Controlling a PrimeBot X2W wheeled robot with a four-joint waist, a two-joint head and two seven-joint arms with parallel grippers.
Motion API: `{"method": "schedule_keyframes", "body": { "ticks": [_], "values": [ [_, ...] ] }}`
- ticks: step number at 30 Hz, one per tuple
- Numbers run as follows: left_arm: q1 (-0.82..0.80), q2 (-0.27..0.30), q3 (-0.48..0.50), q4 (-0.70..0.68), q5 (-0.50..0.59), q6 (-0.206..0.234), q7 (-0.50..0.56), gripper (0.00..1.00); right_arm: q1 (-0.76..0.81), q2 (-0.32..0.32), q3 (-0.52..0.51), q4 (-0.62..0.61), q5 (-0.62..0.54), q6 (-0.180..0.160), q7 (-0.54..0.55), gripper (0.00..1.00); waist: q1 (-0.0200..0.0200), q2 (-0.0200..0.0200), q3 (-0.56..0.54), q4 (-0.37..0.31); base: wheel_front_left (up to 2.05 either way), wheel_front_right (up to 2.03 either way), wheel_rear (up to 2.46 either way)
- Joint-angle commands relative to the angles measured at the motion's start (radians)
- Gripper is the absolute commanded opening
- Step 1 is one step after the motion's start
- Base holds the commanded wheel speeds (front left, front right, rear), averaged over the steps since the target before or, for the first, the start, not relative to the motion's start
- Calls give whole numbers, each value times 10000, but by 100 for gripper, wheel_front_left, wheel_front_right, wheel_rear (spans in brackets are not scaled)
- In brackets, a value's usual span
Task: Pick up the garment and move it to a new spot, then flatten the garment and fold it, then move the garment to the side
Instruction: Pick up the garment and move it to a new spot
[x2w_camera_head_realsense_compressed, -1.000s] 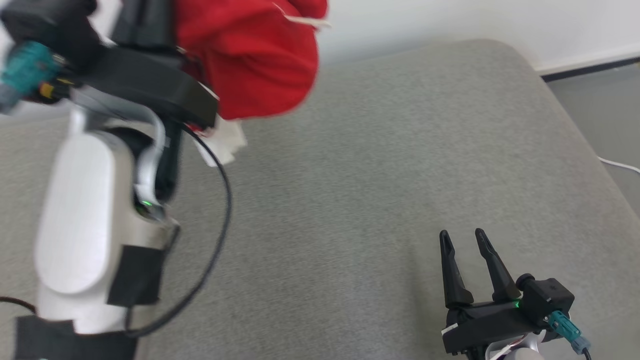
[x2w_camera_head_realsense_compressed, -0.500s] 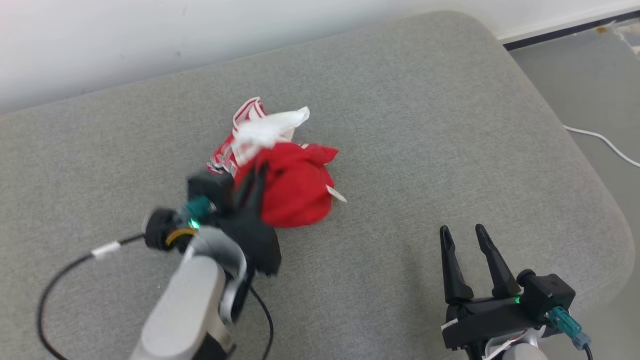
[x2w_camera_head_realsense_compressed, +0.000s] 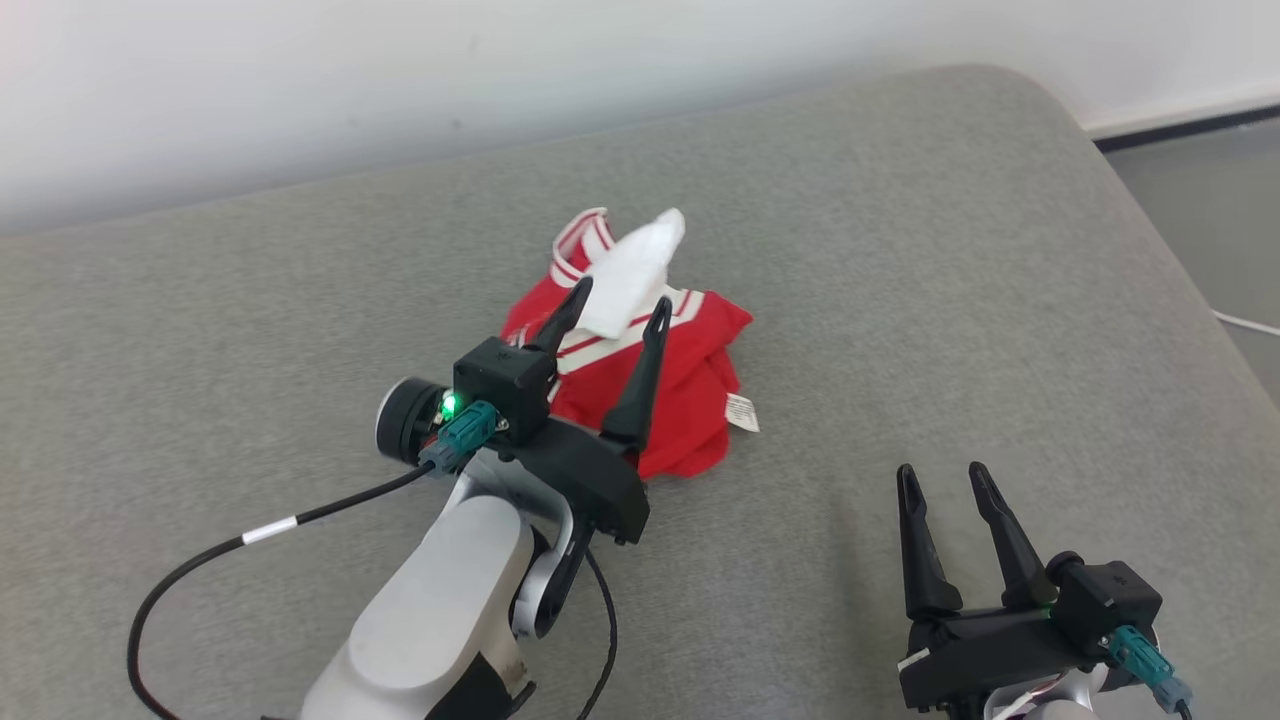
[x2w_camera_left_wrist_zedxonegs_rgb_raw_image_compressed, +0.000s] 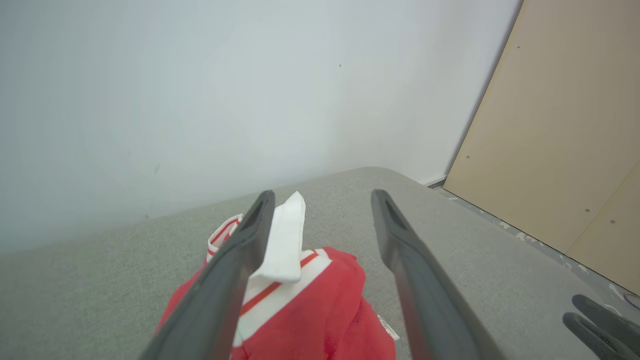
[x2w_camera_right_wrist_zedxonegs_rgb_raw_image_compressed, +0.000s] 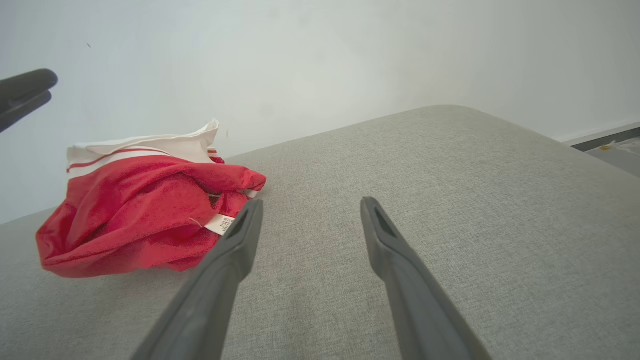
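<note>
You're looking at red-and-white garment (x2w_camera_head_realsense_compressed: 690, 400) sitting bunched up mid grey cushion (x2w_camera_head_realsense_compressed: 900, 250). Your left gripper (x2w_camera_head_realsense_compressed: 622, 294) is hovering right over it, fingers spread apart. Right gripper (x2w_camera_head_realsense_compressed: 941, 471) is gaping too, idling well apart.

Head camera looks steeply down from above onto a wide grey fabric cushion (x2w_camera_head_realsense_compressed: 900, 250). Left wrist camera sits low and close over a crumpled red-and-white garment (x2w_camera_left_wrist_zedxonegs_rgb_raw_image_compressed: 320, 310), facing a white wall (x2w_camera_left_wrist_zedxonegs_rgb_raw_image_compressed: 200, 75). Right wrist camera looks low across the cushion from farther off. All three views share the garment.
</note>
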Motion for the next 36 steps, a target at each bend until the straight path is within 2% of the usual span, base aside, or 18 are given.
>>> {"method": "schedule_keyframes", "body": {
  "ticks": [1, 5, 13, 14, 17, 23, 31, 36],
  "values": [
    [-183, 6, -82, -215, 19, 152, -160, 100, 148, 33, -54, -12, -126, -21, -6, 100, 0, 0, -417, 601, 0, 0, 0],
    [-76, 182, 93, -509, 118, 353, -372, 100, 308, 31, -197, -76, -261, -21, -6, 100, 0, 0, -670, 1140, 0, 0, 0],
    [971, 1317, 492, -990, 522, 723, -560, 100, 544, 25, -345, -140, -446, -21, -6, 100, 0, 0, -1080, 1953, 0, 0, 0],
    [971, 1317, 492, -990, 522, 723, -560, 100, 544, 25, -345, -140, -446, -21, -6, 100, 0, 0, -1080, 1953, 0, 0, 0],
    [1508, 1792, 727, -1367, 622, 821, -587, 100, 668, 30, -382, -146, -484, -21, -6, 100, 0, 0, -1254, 2155, 0, 0, 0],
    [2901, 2497, 1553, -2810, 904, 841, -584, 100, 889, 28, -311, -137, -534, -21, -6, 100, 0, 0, -1577, 2357, 0, 0, 0],
    [4981, 2755, 2747, -4210, 1161, 898, -588, 100, 1126, 27, -270, -157, -580, -21, -6, 100, 0, 0, -1896, 2368, 0, 0, 0],
    [6117, 2605, 3577, -4847, 1496, 1116, -588, 100, 1243, 27, -281, -135, -640, -21, -6, 100, 0, 0, -2035, 2302, 0, 0, 0]
  ]
}}
